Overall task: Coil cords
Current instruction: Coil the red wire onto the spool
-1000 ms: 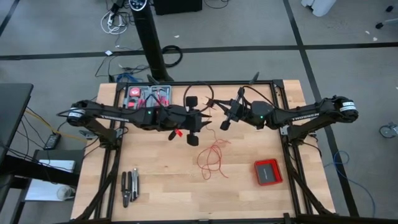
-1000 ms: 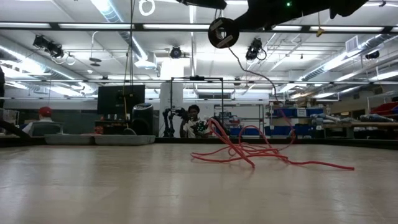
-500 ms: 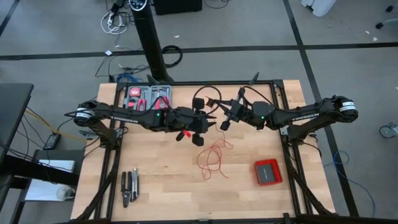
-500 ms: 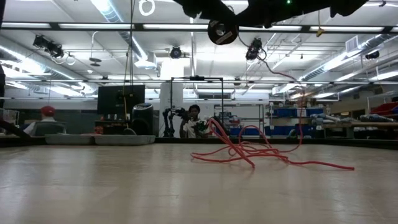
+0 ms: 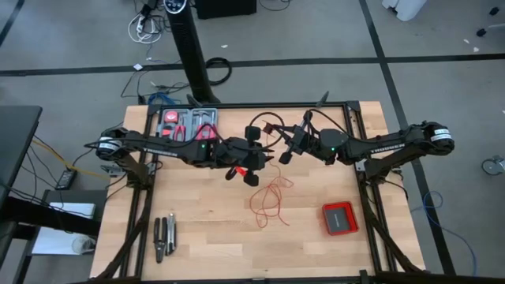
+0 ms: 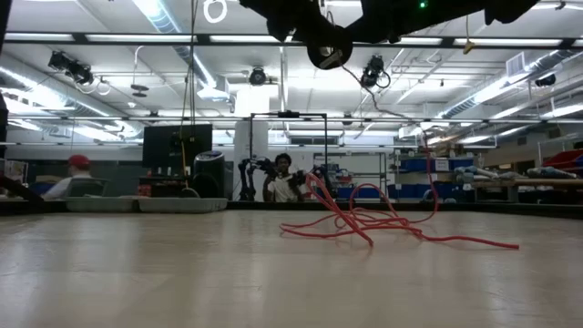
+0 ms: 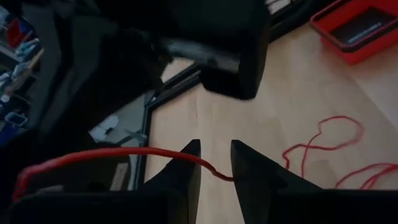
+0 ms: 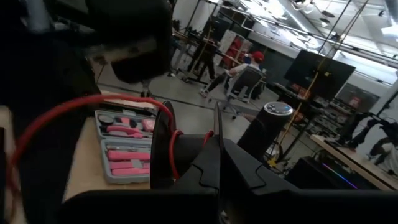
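Both arms meet above the back middle of the table (image 5: 197,237). The left hand (image 5: 254,162) hovers off the surface, its two fingers (image 7: 180,171) set a narrow gap apart with the thin red wire (image 5: 268,201) running between them. From there the wire stretches across the left wrist view and drops away toward the table.

The right hand (image 5: 286,151) faces the left one from just beside it, its fingers (image 8: 211,168) pressed tight together. A black spool (image 8: 163,146) sits at its tip, standing on edge, and the red wire arcs up to it and curls around its rim. Whether the closed fingers themselves pinch the spool cannot be told.

Most of the wire lies as loose squiggly loops on the table, just in front of the two hands and well apart from the flat red box (image 5: 339,218) at the right. In the low view the loops rise off the wood in a low tangle, with a strand climbing toward the hands.

A grey case of pink tools (image 5: 188,122) sits at the back left, and pliers (image 5: 164,237) lie near the front left corner.
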`<state>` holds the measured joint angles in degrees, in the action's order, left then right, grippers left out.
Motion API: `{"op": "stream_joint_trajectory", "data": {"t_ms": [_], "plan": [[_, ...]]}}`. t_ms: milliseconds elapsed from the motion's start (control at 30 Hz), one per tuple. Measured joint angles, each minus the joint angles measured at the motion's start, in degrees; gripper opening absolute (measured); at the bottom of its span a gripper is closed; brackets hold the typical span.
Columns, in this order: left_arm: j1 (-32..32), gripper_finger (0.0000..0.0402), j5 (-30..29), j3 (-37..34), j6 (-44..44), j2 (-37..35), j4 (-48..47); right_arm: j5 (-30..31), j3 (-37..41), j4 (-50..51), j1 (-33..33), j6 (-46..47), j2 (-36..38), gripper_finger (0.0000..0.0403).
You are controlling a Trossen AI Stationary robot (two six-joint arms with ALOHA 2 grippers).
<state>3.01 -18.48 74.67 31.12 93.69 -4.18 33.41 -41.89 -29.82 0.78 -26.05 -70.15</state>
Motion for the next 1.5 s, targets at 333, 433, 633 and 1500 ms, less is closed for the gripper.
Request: {"op": "stream_joint_trajectory", "data": {"t_ms": [333, 433, 633, 1500], "plan": [[0.02, 0.0090, -0.13, 0.00, 0.08, 0.00, -4.84, 0.00, 0.00, 0.11, 0.02, -0.56, 0.02, 0.0001], [0.04, 0.0090, -0.13, 0.00, 0.10, 0.00, -5.36, -0.01, 0.00, 0.10, 0.02, -0.56, 0.02, 0.0001], [0.09, 0.0090, -0.83, 2.31, -0.87, 0.00, -11.22, 0.02, 0.00, 0.30, 0.02, -0.56, 0.02, 0.0001], [1.00, 0.0056, 1.90, 3.69, -6.30, 0.48, -6.68, 4.32, 0.00, -1.38, 0.39, 0.68, -0.02, 0.0001]]}}
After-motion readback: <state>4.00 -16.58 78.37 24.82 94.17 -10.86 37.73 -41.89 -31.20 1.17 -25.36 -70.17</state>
